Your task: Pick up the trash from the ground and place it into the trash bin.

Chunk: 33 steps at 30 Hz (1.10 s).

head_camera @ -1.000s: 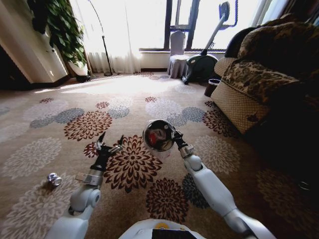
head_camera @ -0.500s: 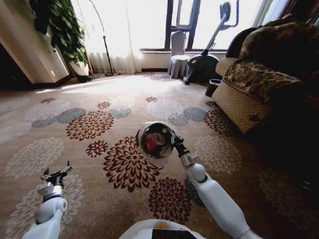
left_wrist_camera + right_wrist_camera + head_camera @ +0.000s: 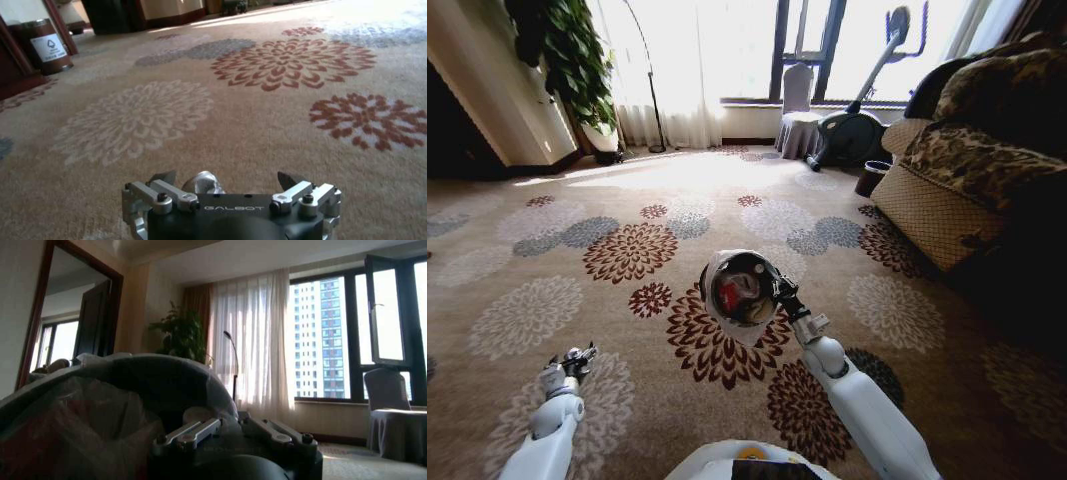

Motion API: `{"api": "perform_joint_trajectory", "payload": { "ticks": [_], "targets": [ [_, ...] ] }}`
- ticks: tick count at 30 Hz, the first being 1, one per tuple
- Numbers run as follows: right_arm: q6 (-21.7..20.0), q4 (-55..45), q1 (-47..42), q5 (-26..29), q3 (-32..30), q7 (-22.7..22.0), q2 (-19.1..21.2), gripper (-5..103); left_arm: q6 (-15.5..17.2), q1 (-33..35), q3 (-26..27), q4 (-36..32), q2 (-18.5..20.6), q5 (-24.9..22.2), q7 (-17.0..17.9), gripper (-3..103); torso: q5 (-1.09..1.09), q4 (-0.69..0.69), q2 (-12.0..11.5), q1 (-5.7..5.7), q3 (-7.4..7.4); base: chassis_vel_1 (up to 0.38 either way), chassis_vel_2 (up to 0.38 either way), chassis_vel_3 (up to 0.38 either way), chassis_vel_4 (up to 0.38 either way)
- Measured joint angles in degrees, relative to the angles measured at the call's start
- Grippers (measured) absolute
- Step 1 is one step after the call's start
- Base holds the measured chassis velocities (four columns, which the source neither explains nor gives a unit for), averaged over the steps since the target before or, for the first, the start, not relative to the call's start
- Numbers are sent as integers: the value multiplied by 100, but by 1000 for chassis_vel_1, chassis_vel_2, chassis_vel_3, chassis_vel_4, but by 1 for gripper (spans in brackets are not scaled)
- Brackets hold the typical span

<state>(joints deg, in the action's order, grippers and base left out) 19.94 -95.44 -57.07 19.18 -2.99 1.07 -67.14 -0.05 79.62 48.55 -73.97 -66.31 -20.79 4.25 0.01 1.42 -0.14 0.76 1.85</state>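
While held up over the carpet (image 3: 627, 300) by the right gripper (image 3: 779, 291), clamped on its rim, trash bin (image 3: 741, 288) tipped toward the head camera — presumably ready to receive. Low on the left, left gripper (image 3: 227, 181) open around silvery foil ball (image 3: 203, 181) — probably for dropping in.

The trash bin (image 3: 741, 287) is glossy black plastic, lined with a thin, crinkled translucent film bag, and the arms show smooth white plastic shells. The left tool (image 3: 230, 186) is bare brushed metal with dark screws around a matt black body, and a shiny crumpled silvery foil ball (image 3: 203, 182) sits between its fingers. The carpet (image 3: 627, 250) looks like matt, short-piled woven cloth.
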Motion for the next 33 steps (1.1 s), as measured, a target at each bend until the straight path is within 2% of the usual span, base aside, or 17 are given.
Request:
{"api": "perform_joint_trajectory", "payload": {
  "ticks": [3,4,5,7,10,11,17,19,24,26,29,33],
  "targets": [
    [0,76,40,-10,6,-4,-32,0,-159,148,-81,31,-46,676,-388,100,1,-3,1,0,0,8,5,-19,8],
    [0,76,40,-10,6,-4,-32,0,-159,148,-81,31,-46,676,-388,100,1,-3,1,0,0,0,0,0,0],
    [-1,84,40,-13,16,-4,-53,0,-187,116,-109,118,-55,802,-442,100,5,-10,1,0,0,-54,-59,28,17],
    [-1,76,20,-16,21,-6,-69,0,-326,-2,-193,425,-43,934,-517,100,-4,-10,1,0,0,-55,-47,17,16],
    [-1,53,-24,-16,20,-4,-51,0,-497,-100,-231,709,-2,1013,-549,100,-2,-7,1,0,0,-19,-16,5,5],
    [-1,41,-47,-16,13,-3,-38,0,-536,-126,-236,797,15,1021,-563,103,-1,-3,0,0,0,0,0,0,0],
    [6,1,-109,-16,-44,-3,-6,0,-580,-168,-193,968,63,956,-599,93,0,-2,1,0,0,0,0,0,0],
    [9,2,-115,-16,-51,-4,-5,0,-632,-216,-178,1100,114,814,-643,96,0,-6,1,0,0,0,0,0,0],
    [26,3,-131,-15,-43,-3,-14,0,-737,-364,-221,1427,195,593,-716,94,-1,-4,1,0,0,0,0,0,0],
    [29,3,-138,-13,-37,-1,-12,0,-688,-444,-242,1569,198,485,-759,85,-2,-3,1,0,0,0,0,0,0],
    [29,1,-138,-9,-37,-1,0,0,-679,-461,-249,1600,197,431,-787,80,-2,-4,1,0,0,0,0,0,0],
    [30,-7,-142,10,-71,-2,37,0,-760,-490,-257,1647,180,388,-891,58,-2,-4,1,0,0,0,0,0,0]
  ]
}}
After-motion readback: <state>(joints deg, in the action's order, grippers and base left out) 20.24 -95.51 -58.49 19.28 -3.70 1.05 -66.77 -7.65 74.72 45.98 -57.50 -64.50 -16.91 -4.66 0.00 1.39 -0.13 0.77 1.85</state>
